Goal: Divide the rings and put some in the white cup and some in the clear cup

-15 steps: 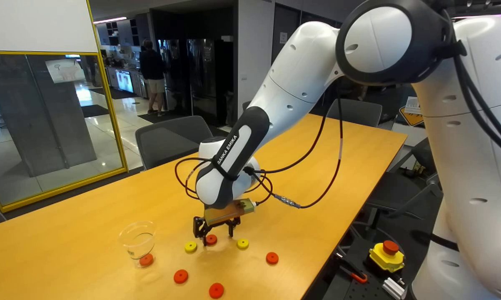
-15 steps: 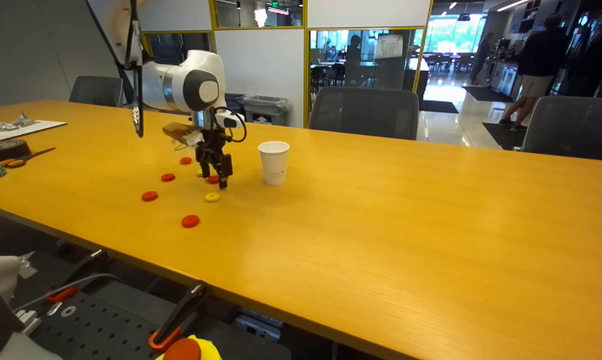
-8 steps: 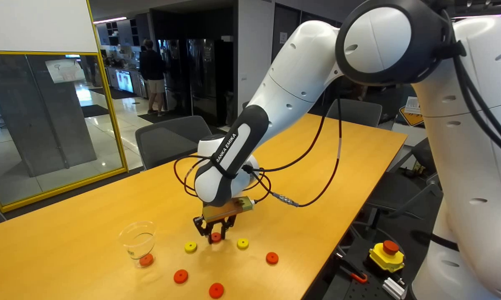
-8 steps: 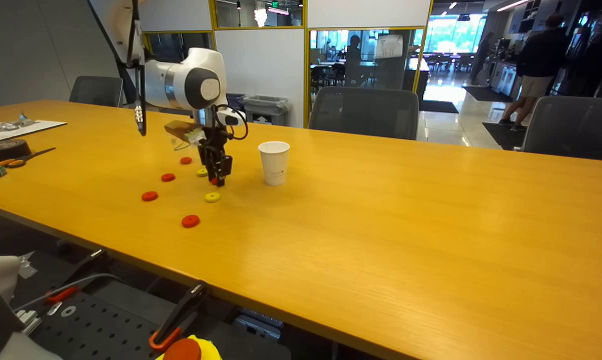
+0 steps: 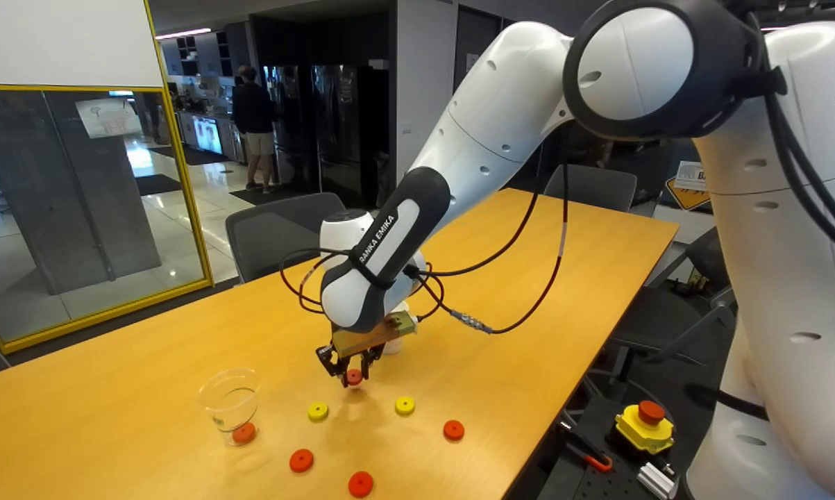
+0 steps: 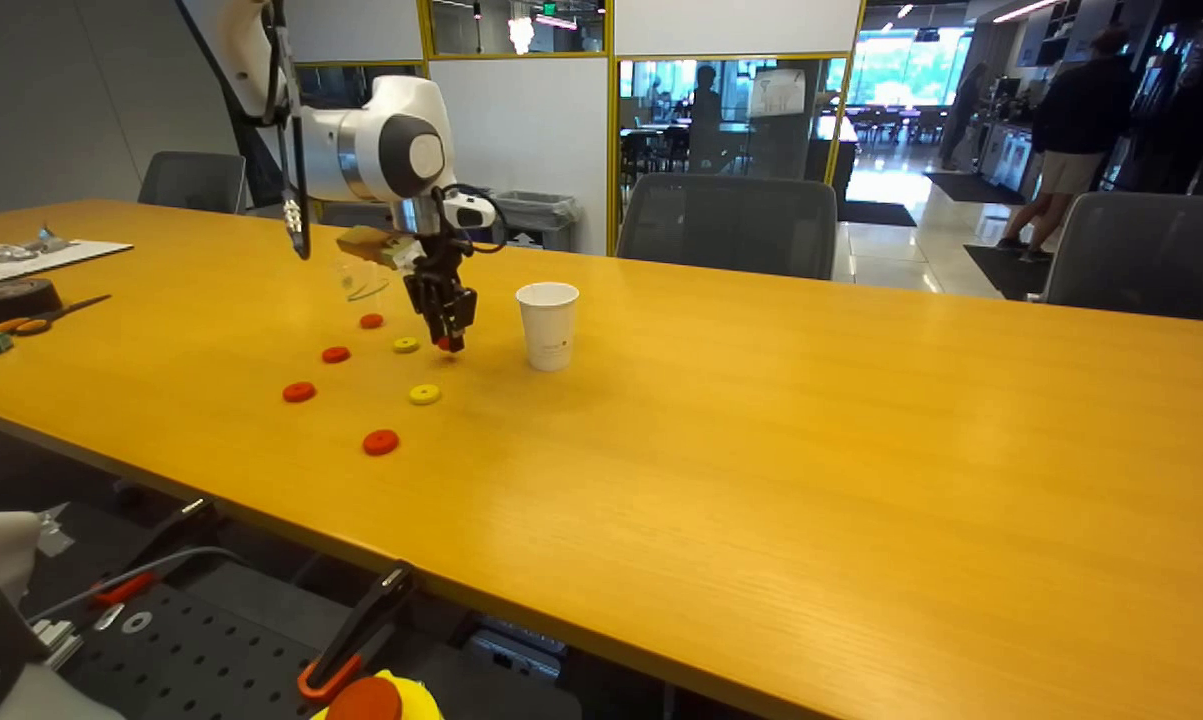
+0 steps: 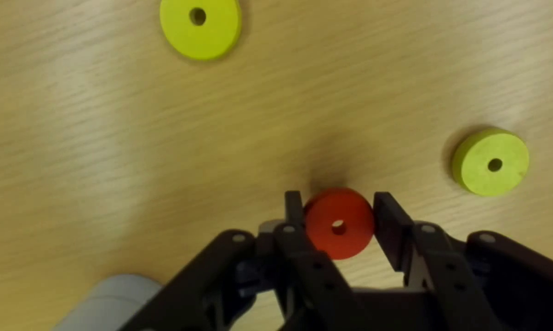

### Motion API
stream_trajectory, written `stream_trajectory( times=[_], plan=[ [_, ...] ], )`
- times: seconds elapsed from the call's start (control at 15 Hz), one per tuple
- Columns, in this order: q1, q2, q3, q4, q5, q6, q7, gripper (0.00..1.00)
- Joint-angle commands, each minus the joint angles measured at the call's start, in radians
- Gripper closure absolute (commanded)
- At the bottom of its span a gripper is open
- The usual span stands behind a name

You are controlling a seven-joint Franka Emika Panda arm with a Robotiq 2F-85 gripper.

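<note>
End effector (image 7: 339, 209) pinches a red ring (image 7: 339, 243) just above the table (image 6: 811, 470).

Grey chair (image 5: 271, 228) near yellow-framed glass (image 5: 91, 215)

All views over table (image 6: 811, 450) (wrist view closest)

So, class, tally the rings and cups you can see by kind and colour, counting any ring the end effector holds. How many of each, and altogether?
Red rings: 5, one of them held by the end effector
Yellow rings: 2
White cup: 1
Clear cup: 1
Total: 9
</note>
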Motion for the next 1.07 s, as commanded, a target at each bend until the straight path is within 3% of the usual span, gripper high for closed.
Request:
stream_trajectory(
  times=[0.0, 0.47, 0.73, 1.0],
  plan=[
    [0.043, -0.137, -0.02, -0.013, -0.061, -0.077, 0.031, 0.8],
    [0.076, -0.25, 0.11, 0.038, -0.07, -0.121, 0.025, 0.8],
    [0.099, -0.206, 0.18, 0.11, -0.066, -0.145, 0.012, 0.8],
    [0.114, -0.139, 0.208, 0.19, -0.065, -0.175, -0.011, 0.81]
  ],
)
